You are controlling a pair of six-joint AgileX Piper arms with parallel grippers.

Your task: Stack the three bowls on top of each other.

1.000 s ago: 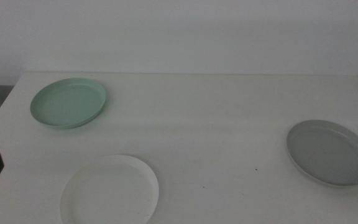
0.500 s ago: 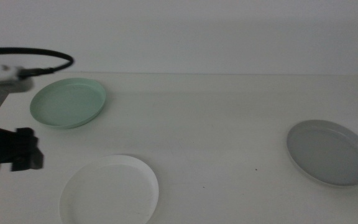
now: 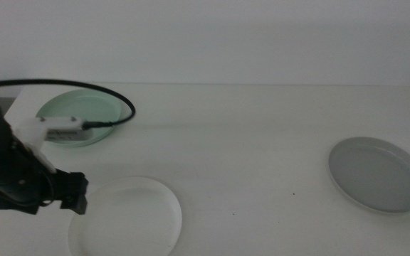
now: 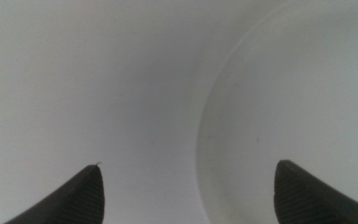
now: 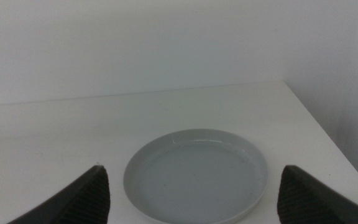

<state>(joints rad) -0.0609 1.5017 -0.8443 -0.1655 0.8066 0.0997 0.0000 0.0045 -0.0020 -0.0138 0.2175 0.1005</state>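
Left gripper [image 3: 77, 197], jaws spread wide, hovers over the near-left rim of the shallow round white bowl [image 3: 127, 219]. Mint green bowl [image 3: 77, 114] lies behind it. Right gripper [image 5: 191, 214], jaws apart, faces the grey bowl [image 5: 196, 175] at the table's [image 3: 248, 142] right side.

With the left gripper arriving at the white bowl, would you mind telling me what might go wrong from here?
1. The open left gripper straddles the white bowl's low rim; a shallow bite on it may slip.
2. That bowl sits near the table's front edge, so a nudge could push it off.
3. The arm's cable loops over the mint green bowl and might drag it.
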